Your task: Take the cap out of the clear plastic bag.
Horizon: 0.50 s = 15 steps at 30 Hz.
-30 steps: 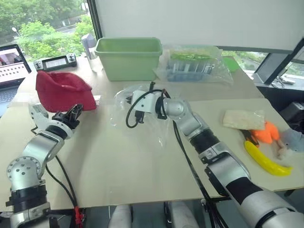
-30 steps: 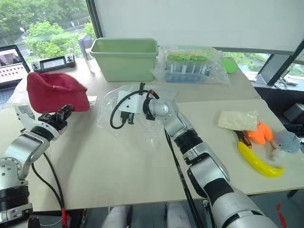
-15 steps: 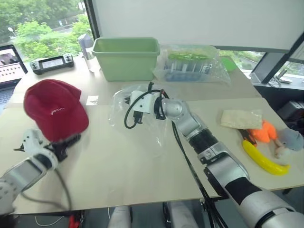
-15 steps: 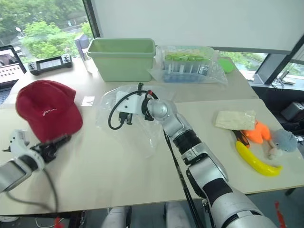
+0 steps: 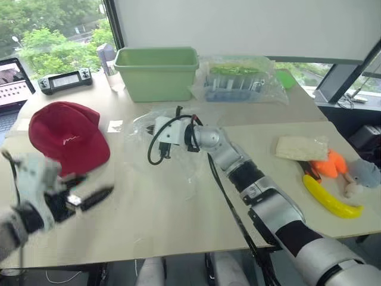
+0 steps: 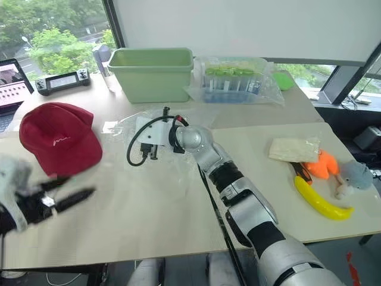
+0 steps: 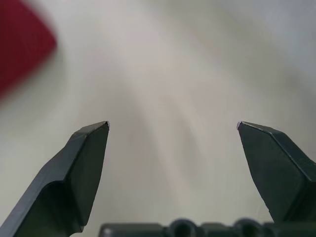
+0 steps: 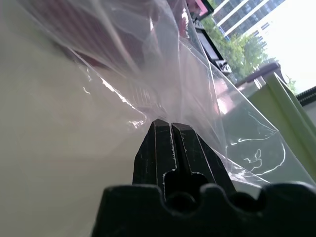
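The dark red cap (image 5: 68, 137) lies crown up on the left of the table, outside the clear plastic bag (image 5: 178, 161), and it shows as a red blur (image 7: 19, 44) in the left wrist view. My left gripper (image 5: 98, 185) hovers near the table's front edge, just in front of the cap. It is open, and nothing sits between its fingers (image 7: 89, 148). The crinkly bag is spread over the table's middle. My right gripper (image 8: 170, 131) reaches level into it and is shut on the film.
At the back stand a green bin (image 5: 158, 71) and a clear bag of green and blue items (image 5: 238, 80). A pale packet (image 5: 303, 148), orange plush (image 5: 330, 167), grey plush (image 5: 364, 173) and banana (image 5: 330, 199) lie right. A controller (image 5: 64, 80) and laptop (image 5: 12, 74) sit far left.
My left gripper let go of the cap, opened wide and drew back toward the near edge. The cap settled crown up on the table. My right gripper shifted slightly left with the bag.
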Tool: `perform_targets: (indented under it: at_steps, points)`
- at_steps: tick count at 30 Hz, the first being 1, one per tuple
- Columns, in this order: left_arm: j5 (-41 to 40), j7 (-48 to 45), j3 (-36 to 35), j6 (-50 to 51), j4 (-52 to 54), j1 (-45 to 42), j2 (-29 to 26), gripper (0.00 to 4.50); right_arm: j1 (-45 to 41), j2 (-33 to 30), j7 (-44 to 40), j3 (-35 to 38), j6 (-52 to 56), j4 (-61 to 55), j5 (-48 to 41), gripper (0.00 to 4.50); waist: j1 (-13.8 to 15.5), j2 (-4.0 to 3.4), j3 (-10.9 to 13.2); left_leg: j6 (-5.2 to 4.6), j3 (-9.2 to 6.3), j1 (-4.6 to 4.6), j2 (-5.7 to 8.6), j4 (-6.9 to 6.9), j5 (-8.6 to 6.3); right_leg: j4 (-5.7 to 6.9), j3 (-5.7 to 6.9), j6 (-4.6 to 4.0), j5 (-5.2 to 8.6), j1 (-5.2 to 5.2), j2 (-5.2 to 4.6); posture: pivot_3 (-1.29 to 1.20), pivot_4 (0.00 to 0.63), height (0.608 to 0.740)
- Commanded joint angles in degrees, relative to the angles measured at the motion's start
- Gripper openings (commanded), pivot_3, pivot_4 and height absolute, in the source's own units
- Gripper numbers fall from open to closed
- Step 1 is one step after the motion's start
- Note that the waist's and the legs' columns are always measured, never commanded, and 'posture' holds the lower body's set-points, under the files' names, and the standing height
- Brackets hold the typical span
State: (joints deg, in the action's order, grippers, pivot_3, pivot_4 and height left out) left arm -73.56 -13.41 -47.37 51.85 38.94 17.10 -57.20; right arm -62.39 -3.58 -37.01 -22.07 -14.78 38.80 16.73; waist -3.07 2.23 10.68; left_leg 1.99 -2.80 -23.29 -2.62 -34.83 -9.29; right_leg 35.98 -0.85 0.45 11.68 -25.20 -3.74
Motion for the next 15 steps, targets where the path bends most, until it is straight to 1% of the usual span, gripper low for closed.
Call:
perform_targets:
  at_steps: [1, 3, 5, 8, 11, 15]
  points:
    - [12.53, 5.61, 4.48, -3.17, -5.85, -5.13, -1.15, 4.47, -0.31, -0.42, -0.34, 0.73, -1.2, -1.4, -1.12, 0.0, -0.03, -0.05, 0.03, 0.0, 0.0, 0.02, 0.0, 0.01, 0.0, 0.0, -0.01, -0.01, 0.0, 0.03, 0.02, 0.0, 0.15, 0.74]
    - [16.02, 8.41, 7.31, -5.66, -8.45, -11.06, 0.28, 4.47, 0.78, -0.67, -1.46, 0.71, -0.51, -2.77, -1.67, 0.0, -0.02, -0.05, 0.04, 0.0, 0.05, 0.01, 0.01, 0.05, 0.0, 0.04, -0.12, 0.02, -0.01, -0.04, 0.04, 0.0, 0.15, 0.74]
    - [22.03, 8.74, 11.28, -7.93, -10.25, -15.27, 0.33, 4.47, 2.2, -0.88, -3.21, 0.95, 0.91, -4.59, -2.78, 0.0, 0.19, 0.17, -0.01, 0.01, -0.02, -0.05, -0.17, 0.03, -0.01, 0.01, -0.08, 0.26, -0.21, -0.06, 0.28, 0.0, 0.15, 0.74]
    - [27.21, 10.44, 15.48, -10.63, -13.26, -21.33, 3.45, 4.47, 4.31, -1.02, -4.63, 1.74, 3.88, -7.59, -4.37, 0.0, 0.51, 0.13, 0.01, 0.04, -0.01, -0.04, -0.21, 0.08, -0.03, 0.01, -0.09, 0.23, -0.24, -0.08, 0.31, 0.0, 0.15, 0.74]
    - [37.03, 11.36, 21.43, -15.88, -15.9, -24.36, 5.77, 4.47, 6.91, -1.68, -5.34, 2.11, 7.19, -10.76, -5.26, 0.0, 0.61, 0.13, 0.01, 0.04, -0.01, -0.02, -0.22, 0.08, -0.03, 0.03, -0.09, 0.23, -0.25, -0.06, 0.32, 0.0, 0.15, 0.74]
    - [46.41, 10.59, 27.57, -23.9, -17.78, -25.65, 10.65, 4.47, 10.74, -1.5, -6.56, 3.21, 14.61, -16.08, -8.46, 0.0, 0.66, 0.15, 0.0, 0.04, 0.02, -0.01, -0.21, 0.05, -0.03, 0.05, -0.11, 0.23, -0.28, -0.05, 0.31, 0.0, 0.15, 0.74]
